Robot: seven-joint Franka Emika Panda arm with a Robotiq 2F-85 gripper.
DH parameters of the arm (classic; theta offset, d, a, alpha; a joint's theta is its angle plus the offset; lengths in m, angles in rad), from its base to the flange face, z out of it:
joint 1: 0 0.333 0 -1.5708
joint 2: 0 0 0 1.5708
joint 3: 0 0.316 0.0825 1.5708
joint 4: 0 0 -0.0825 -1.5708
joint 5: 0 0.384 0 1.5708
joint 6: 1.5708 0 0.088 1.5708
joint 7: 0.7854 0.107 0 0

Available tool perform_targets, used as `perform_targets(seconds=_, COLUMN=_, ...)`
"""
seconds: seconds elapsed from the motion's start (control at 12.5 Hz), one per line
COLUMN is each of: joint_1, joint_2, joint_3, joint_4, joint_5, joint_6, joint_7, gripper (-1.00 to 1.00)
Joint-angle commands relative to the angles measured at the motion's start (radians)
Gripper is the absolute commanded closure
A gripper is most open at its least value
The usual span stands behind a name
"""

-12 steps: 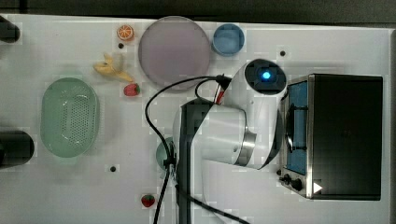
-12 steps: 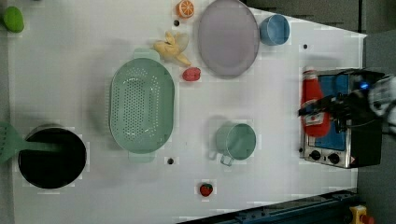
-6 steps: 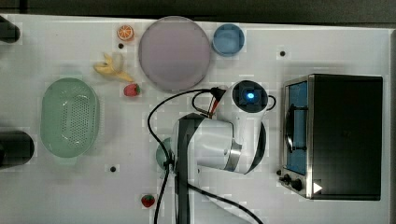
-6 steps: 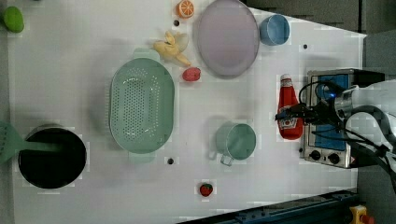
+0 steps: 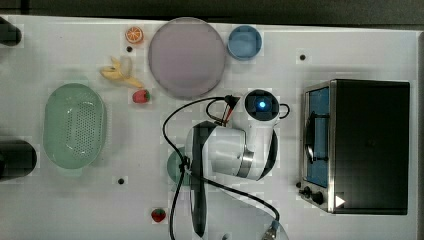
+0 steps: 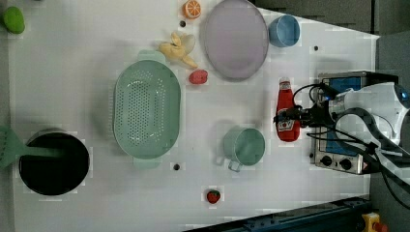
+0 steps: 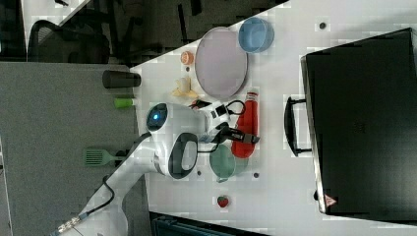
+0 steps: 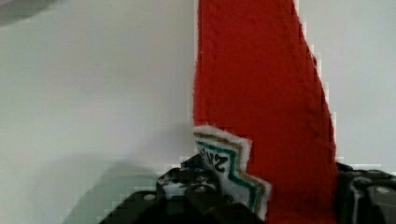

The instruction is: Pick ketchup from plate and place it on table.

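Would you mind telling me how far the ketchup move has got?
Done: the plate is bare and the ketchup bottle is off it, lying over the white table between the green cup and the toaster oven. In hand: the gripper is closed around the bottle. Left: lowering it to the table, releasing it and pulling away.

In the left view, the colander and black pot stand at left; mug point(image 6: 245, 145) and toaster oven point(image 6: 341, 145) flank the ketchup point(image 6: 286, 113).

The ketchup bottle point(image 8: 266, 116) has a white label with dark, unreadable letters.
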Motion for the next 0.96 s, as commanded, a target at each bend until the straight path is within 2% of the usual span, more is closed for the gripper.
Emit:
perform_targets(seconds=0.08, joint_1=0.003, joint_2=-0.036, joint_3=0.01, joint_4=0.023, joint_5=-0.003, joint_6=0.031, joint_7=0.037, gripper=-0.67)
perform_targets(seconds=0.16, joint_1=0.003, joint_2=-0.051, joint_3=0.017, joint_4=0.036, joint_5=-0.003, joint_6=0.03, joint_7=0.037, gripper=-0.89)
perform_targets(seconds=0.24, joint_1=0.004, joint_2=-0.068, joint_3=0.018, joint_4=0.043, joint_5=-0.003, joint_6=0.009, joint_7=0.036, gripper=-1.0)
perform_targets(seconds=0.56, joint_1=0.011, joint_2=-0.183, joint_3=0.025, joint_4=0.137, joint_5=-0.003, joint_6=-0.106, joint_7=0.108, gripper=-1.0)
perform_targets(seconds=0.8, joint_1=0.015, joint_2=-0.276, joint_3=0.034, joint_4=0.267, joint_5=-0.005, joint_6=-0.258, joint_7=0.337, gripper=-1.0)
perform_targets(seconds=0.96, joint_1=0.017, joint_2=-0.32, joint_3=0.036, joint_4=0.36, joint_5=-0.019, joint_6=-0.435, joint_7=0.484, gripper=-1.0)
